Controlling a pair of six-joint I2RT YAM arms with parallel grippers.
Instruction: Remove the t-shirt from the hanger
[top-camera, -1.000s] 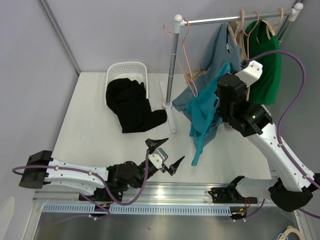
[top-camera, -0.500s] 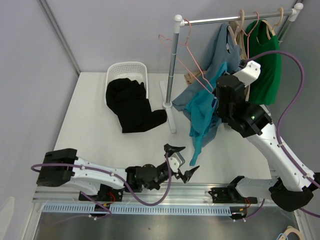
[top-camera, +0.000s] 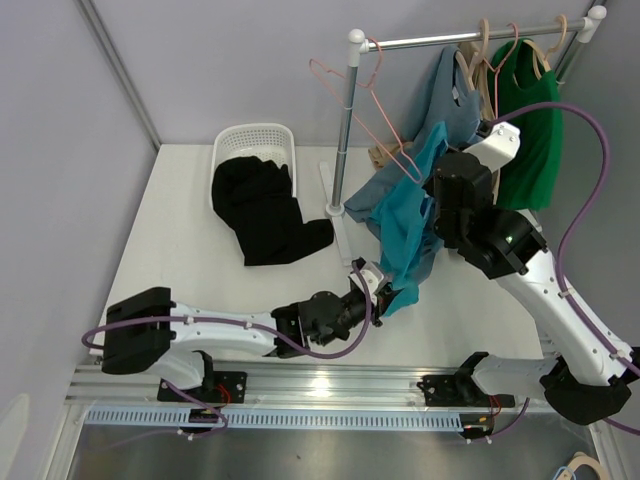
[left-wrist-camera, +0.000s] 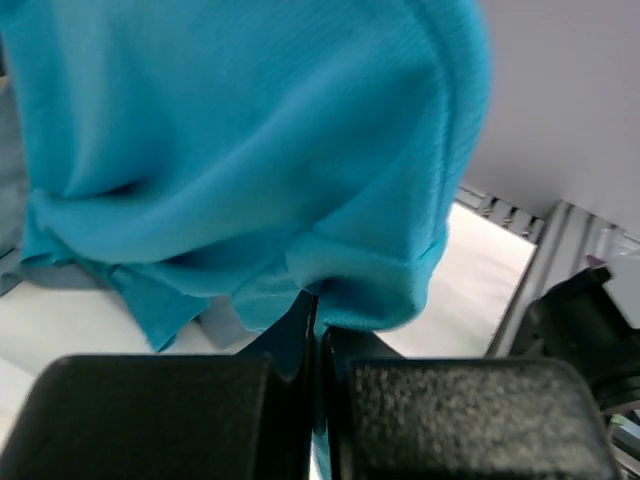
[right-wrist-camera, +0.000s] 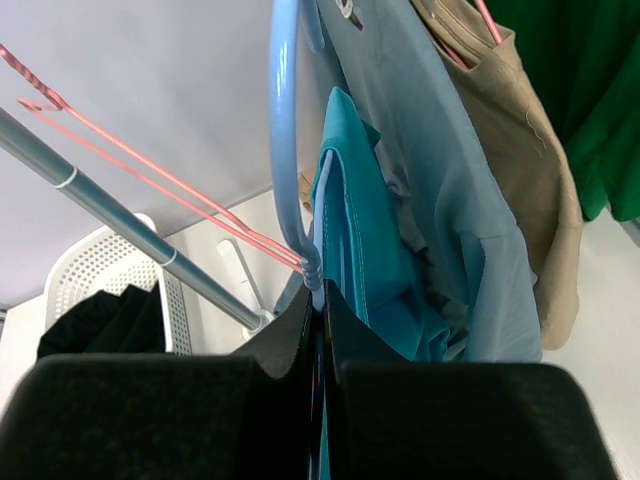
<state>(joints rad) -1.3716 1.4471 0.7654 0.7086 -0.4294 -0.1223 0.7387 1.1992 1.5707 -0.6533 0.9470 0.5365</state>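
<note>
Since 1 second ago the left gripper (left-wrist-camera: 318, 335) has swung right and pinches the low hem of the teal t-shirt (top-camera: 405, 225), hanging right of centre. Meanwhile the right gripper (right-wrist-camera: 320, 300) is pressed together on the blue hanger (right-wrist-camera: 283, 150). Stripping starts; next, pull the hem near-left.

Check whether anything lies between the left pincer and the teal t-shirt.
Nothing: the left pincer is shut on the lower hem of the teal t-shirt, with the fabric pinched straight between its fingers. The left wrist view shows it, and the top external view agrees.
</note>
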